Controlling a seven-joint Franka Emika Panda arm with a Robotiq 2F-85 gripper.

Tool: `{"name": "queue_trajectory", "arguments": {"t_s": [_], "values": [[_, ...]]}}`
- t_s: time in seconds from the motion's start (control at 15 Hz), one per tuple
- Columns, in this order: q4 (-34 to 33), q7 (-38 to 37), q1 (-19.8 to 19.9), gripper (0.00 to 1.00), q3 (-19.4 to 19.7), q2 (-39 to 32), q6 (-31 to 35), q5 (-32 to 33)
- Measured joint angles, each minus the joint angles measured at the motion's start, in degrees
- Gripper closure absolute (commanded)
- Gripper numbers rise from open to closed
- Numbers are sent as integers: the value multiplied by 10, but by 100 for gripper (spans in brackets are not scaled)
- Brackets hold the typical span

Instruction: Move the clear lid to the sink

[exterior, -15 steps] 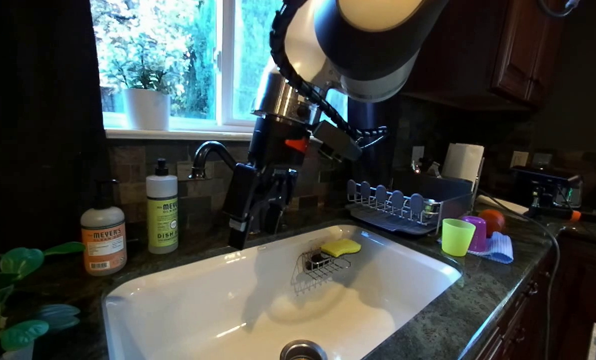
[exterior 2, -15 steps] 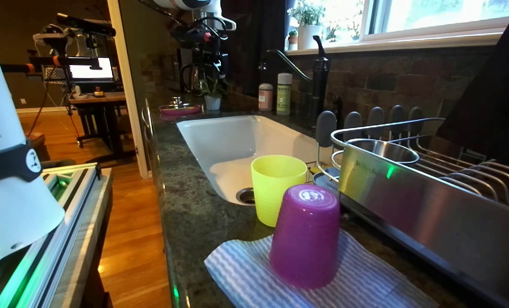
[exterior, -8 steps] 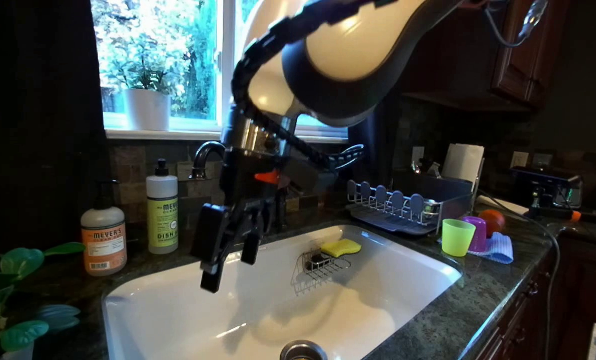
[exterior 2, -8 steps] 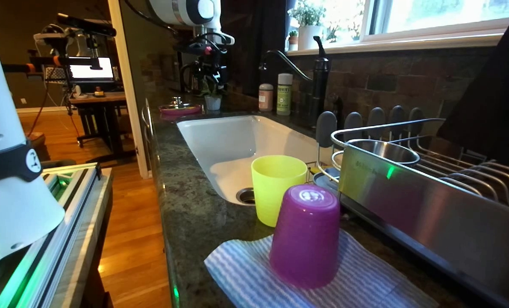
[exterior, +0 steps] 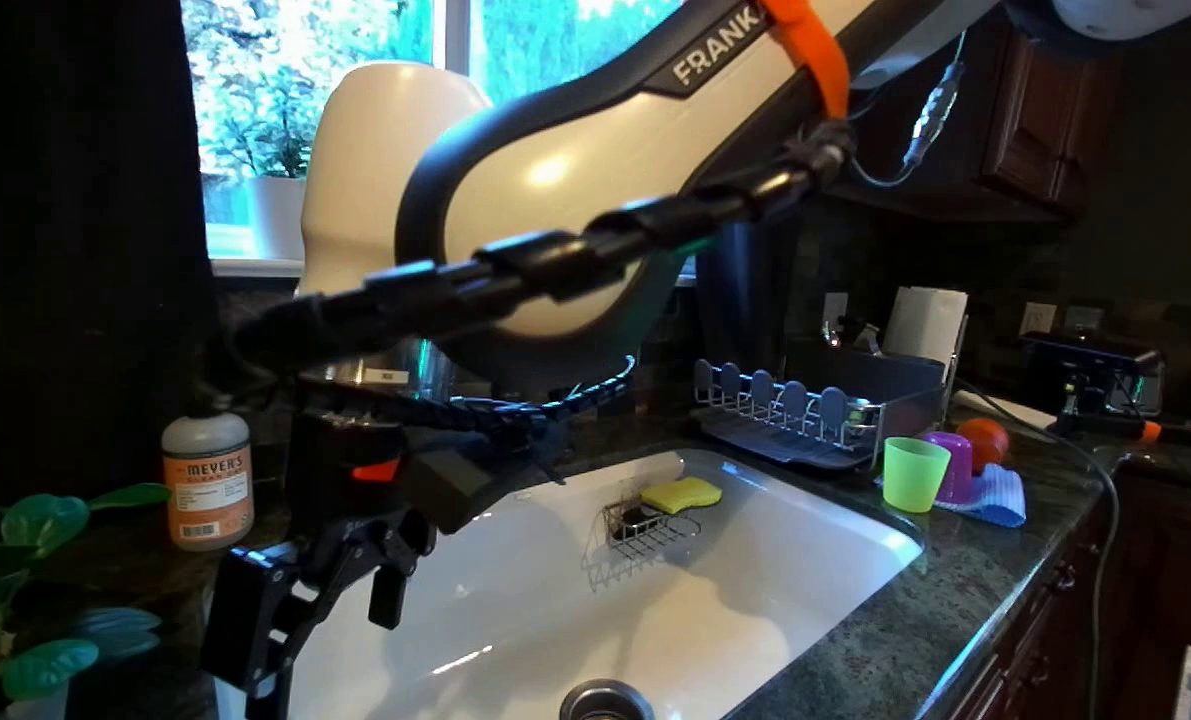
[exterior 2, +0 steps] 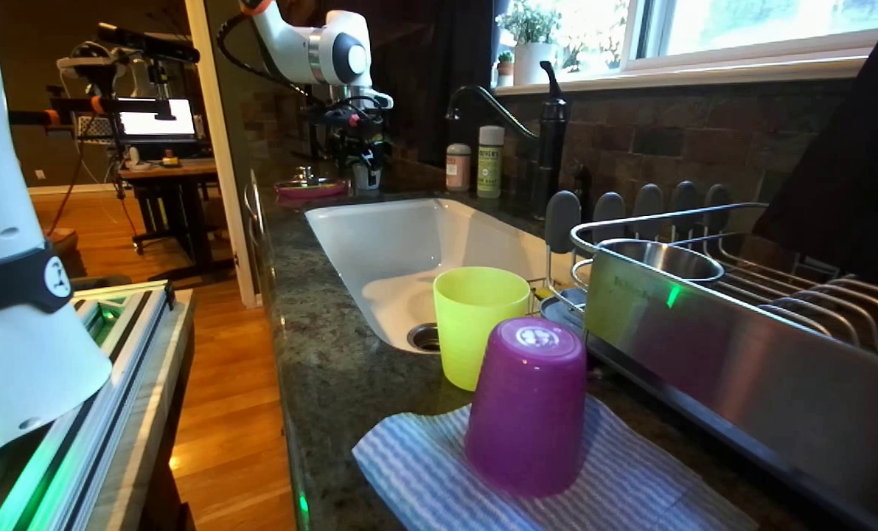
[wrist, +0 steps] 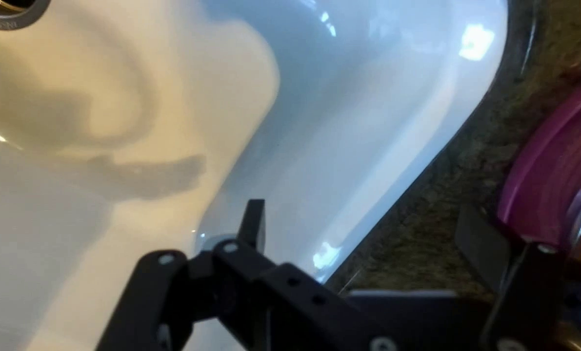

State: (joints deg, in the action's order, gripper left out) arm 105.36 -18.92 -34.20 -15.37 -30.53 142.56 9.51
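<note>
What looks like the clear lid (exterior 2: 306, 177), with a shiny knob and a pink rim, lies on the counter beyond the sink's far end. Part of its pink round edge (wrist: 549, 161) shows at the right of the wrist view; the rest is cut off or behind a finger. The white sink (exterior: 795, 570) shows in all views. My gripper (exterior: 327, 650) is open and empty above the sink's end. In the wrist view, one finger of the gripper (wrist: 363, 214) is over the sink and the other overlaps the pink edge; contact cannot be told.
Soap bottles (exterior: 207, 485) and plants (exterior: 50, 640) stand near the gripper. A faucet (exterior 2: 549, 140) rises behind the sink. A dish rack (exterior: 785, 410), a green cup (exterior: 915, 475) and a purple cup (exterior 2: 531, 405) stand at the opposite end. A yellow sponge (exterior: 682, 495) sits in a wire caddy.
The arm has lowered and swung from the sink's back edge towards the end with the plant and lid. The gripper stays open. The other things have not moved.
</note>
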Motion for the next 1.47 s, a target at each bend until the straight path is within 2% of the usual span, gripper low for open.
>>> {"name": "queue_trajectory", "arguments": {"t_s": [0.2, 0.47, 0.8, 1.07, 1.47], "values": [[-11, -29, -34, 0, 23, -10, 2, 11], [-14, -31, -33, 0, 26, -11, 3, 3], [-40, -60, -40, 0, 24, -35, 47, -60], [-66, -99, -63, 0, 37, -62, 48, -65], [-94, -101, -81, 0, 43, -95, 42, -66]]}}
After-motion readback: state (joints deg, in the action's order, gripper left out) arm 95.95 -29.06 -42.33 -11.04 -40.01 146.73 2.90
